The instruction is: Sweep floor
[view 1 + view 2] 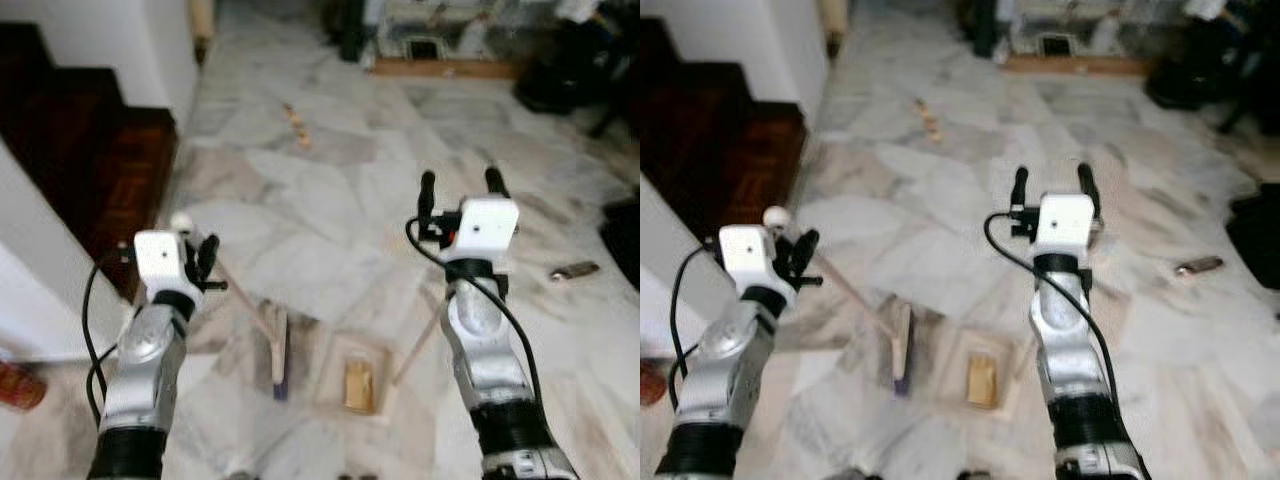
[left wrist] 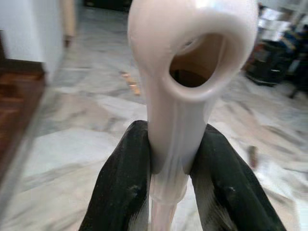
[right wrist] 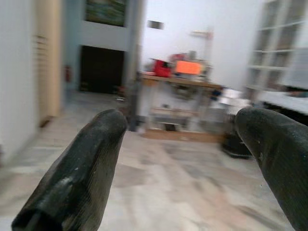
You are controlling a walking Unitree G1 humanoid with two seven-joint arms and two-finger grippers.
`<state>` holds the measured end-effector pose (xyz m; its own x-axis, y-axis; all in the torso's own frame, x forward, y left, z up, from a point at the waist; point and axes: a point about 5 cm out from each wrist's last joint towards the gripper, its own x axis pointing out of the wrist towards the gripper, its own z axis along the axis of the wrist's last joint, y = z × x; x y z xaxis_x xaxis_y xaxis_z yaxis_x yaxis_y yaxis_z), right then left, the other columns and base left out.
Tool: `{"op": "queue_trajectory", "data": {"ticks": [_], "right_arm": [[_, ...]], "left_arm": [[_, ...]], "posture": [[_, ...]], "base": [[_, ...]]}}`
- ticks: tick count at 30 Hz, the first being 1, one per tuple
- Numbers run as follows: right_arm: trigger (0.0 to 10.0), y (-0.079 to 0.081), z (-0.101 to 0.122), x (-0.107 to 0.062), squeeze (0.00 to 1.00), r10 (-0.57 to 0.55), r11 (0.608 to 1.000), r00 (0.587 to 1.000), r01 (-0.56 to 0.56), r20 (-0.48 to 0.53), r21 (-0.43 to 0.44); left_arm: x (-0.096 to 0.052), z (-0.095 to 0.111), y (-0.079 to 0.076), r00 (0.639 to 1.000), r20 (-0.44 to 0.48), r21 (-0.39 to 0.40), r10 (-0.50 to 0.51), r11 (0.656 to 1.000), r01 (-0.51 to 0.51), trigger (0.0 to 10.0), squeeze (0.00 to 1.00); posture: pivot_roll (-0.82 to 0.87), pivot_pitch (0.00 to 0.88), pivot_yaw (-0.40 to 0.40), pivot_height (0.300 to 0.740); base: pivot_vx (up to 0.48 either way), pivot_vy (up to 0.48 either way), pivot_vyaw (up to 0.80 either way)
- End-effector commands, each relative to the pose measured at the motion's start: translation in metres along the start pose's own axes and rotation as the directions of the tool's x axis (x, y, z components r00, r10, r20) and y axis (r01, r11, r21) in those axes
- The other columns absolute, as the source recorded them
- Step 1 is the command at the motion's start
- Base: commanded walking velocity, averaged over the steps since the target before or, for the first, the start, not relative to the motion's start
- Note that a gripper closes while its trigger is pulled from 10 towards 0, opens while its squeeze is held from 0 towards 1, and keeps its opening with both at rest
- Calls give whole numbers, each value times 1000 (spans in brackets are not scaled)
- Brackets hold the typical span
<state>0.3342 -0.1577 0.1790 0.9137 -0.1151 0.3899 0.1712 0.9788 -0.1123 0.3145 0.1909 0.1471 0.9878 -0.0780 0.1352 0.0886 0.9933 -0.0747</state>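
My left gripper (image 1: 205,256) is shut on the top of a broom handle (image 1: 240,290). The handle's white cap (image 2: 190,57), with its hanging hole, sticks out between the black fingers (image 2: 125,183). The handle slants down to the broom head (image 1: 278,352) resting on the marble floor in front of me. Beside the head lies a pale dustpan (image 1: 358,385), and its thin stick handle (image 1: 420,345) slants up toward my right arm. My right gripper (image 1: 460,185) is raised over the floor, open and holding nothing; its fingers (image 3: 82,168) stand wide apart.
A thin yellow-and-brown strip lies on the floor farther ahead, and a small dark object (image 1: 574,270) lies to the right. Dark wooden stairs (image 1: 110,170) and a white wall border the left. Black items (image 1: 560,75) and furniture stand at the far right and back.
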Motion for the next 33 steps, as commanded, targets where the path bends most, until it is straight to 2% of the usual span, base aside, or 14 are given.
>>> {"op": "queue_trajectory", "data": {"ticks": [1, 15, 19, 27, 33], "right_arm": [[10000, 0, -1, 0, 0, -6, 1000, 1000, 6, -14, 6], [10000, -1, -3, -1, 0, -13, 1000, 1000, 13, -25, -1], [10000, -1, 0, -1, 0, -12, 1000, 1000, 12, 0, -2], [10000, 0, 2, 0, 0, -4, 1000, 1000, 4, 18, -12], [10000, 1, 1, 0, 0, -6, 1000, 1000, 6, 0, 30]], "left_arm": [[1, 7, 1, 999, 44, 3, -1, 1000, 1, 10000, 0], [1, 2, 0, 1000, 26, 7, 2, 1000, -2, 10000, 0], [1, 2, 1, 1000, 25, 10, 12, 1000, -12, 10000, 0], [2, 3, 3, 999, 27, 12, 28, 1000, -29, 10000, 0], [2, 3, 4, 999, 30, 12, 33, 999, -33, 10000, 0]], "posture": [[161, 127, -55, 740], [161, 128, -55, 740], [160, 127, -55, 740], [161, 126, -55, 740], [164, 122, -56, 740]], "base": [[0, 0, -738], [0, 0, -739], [0, 0, -606], [0, 205, 0], [0, 355, -319]]}}
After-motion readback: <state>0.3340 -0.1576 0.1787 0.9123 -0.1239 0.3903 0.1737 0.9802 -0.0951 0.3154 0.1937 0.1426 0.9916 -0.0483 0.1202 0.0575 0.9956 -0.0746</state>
